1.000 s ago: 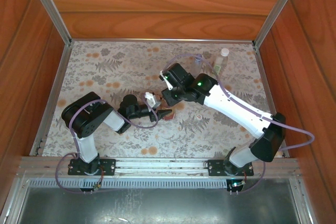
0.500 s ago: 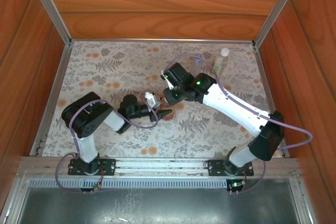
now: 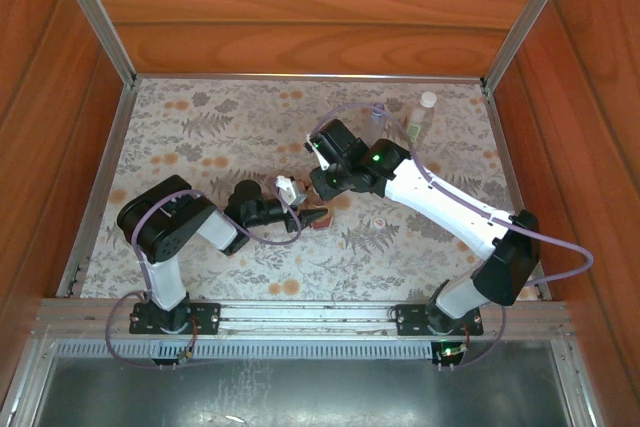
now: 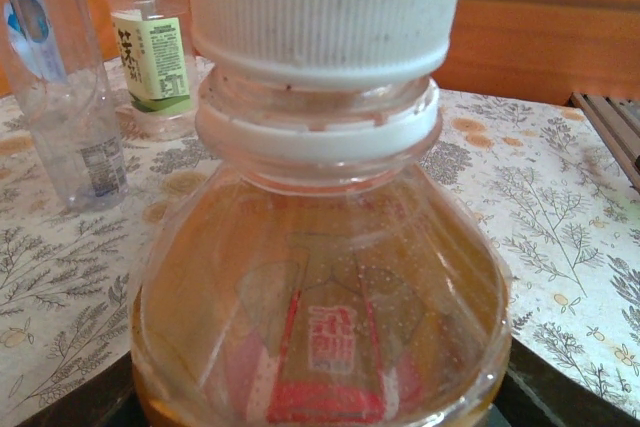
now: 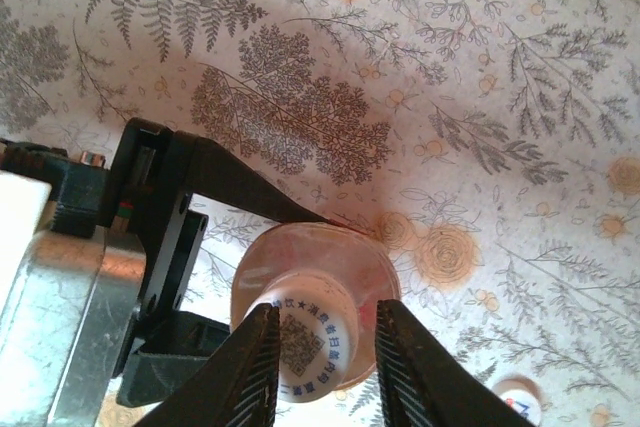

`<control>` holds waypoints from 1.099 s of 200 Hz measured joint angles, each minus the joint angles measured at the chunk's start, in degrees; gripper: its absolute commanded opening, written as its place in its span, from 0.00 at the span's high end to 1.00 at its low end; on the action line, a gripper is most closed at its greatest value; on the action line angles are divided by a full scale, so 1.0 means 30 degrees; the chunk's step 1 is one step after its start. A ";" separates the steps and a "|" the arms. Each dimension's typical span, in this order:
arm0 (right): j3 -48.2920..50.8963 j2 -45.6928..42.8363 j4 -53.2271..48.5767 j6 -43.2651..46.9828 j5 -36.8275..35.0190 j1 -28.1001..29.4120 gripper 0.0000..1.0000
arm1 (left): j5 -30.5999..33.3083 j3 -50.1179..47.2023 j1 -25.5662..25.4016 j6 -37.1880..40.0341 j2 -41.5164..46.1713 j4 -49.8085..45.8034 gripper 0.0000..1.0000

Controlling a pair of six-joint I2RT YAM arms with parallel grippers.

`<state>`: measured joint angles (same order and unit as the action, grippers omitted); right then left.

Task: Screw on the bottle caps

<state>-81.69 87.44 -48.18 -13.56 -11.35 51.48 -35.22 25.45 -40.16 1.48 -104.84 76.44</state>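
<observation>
Floral cloth point(image 4: 560, 207), ribbed cap point(image 4: 325, 7), amber bottle point(image 4: 320, 297)

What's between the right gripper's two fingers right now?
The white cap on the amber bottle. The right wrist view shows the right gripper straddling it, one finger at each side.

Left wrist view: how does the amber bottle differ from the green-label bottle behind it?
The amber bottle looks orange-brown with a red label; the green-label bottle is colourless. The jaws of the left gripper hold the amber bottle, while the green-label bottle stands free on the table. The jaws of the right gripper are part open at the amber bottle's white cap; nothing touches the green-label bottle. Both stand upright.
</observation>
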 measured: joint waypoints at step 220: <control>0.0925 -0.0080 0.0925 0.2820 0.0889 0.0102 0.62 | -0.0007 0.0204 0.0007 -0.0015 0.0000 -0.0284 0.41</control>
<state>-78.91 87.20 -45.41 -5.10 -8.69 51.79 -35.24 26.06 -40.14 1.43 -104.84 75.59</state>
